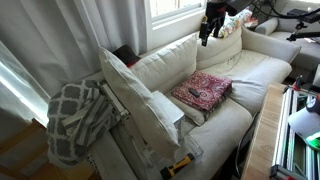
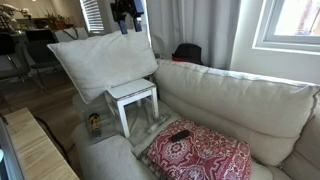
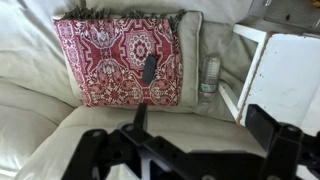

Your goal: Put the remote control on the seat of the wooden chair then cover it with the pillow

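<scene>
1. The black two-fingered gripper (image 3: 200, 112) hung over the seat of the cream upholstered sofa (image 3: 30, 110). In the wrist view it was nearer the camera than the red patterned square cushion (image 3: 120, 60). Its fingers stood wide apart with nothing between them.
2. The small slim dark bar-shaped remote control (image 3: 149, 68) lay flat on the cushion, off its middle towards the chair.
3. A clear plastic bottle lay just beside the cushion, between it and the small white wooden chair (image 3: 285, 75).
4. In both exterior views the large square plain cream-white pillow (image 2: 105, 58) rested tilted on that chair, well apart from the cushion.
5. A yellow-and-black tool (image 2: 93, 122) sat near the chair's legs, on the side away from the cushion.
6. Farthest from the cushion, a grey-white lattice-patterned blanket (image 1: 75, 120) lay bunched behind the pillow.
</scene>
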You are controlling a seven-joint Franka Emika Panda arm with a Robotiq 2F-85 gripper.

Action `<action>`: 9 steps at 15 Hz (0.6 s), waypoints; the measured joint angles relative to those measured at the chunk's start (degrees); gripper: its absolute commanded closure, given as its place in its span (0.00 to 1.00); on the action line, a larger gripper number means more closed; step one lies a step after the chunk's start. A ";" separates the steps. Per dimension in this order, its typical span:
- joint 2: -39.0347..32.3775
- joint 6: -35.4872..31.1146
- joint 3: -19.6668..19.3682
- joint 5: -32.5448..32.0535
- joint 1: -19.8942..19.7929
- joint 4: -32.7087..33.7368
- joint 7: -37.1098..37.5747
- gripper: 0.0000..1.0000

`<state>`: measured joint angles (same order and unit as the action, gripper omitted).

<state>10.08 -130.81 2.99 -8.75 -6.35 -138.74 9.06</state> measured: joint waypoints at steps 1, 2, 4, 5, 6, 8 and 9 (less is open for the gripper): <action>-2.75 -1.88 -0.71 0.27 0.07 0.50 -1.56 0.00; -5.46 -3.81 -1.51 0.32 0.12 0.89 -3.24 0.00; -10.63 -6.94 -2.88 0.41 0.12 1.78 -5.66 0.00; -12.42 -7.52 -3.20 0.42 0.12 2.36 -6.12 0.00; -13.49 -7.60 -3.29 0.42 0.13 2.91 -6.22 0.00; -14.02 -7.60 -3.29 0.42 0.24 3.63 -6.24 0.00; -13.99 -7.60 -3.29 0.42 0.29 3.79 -6.24 0.00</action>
<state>-3.92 -138.41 -0.29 -8.34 -6.06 -134.95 2.82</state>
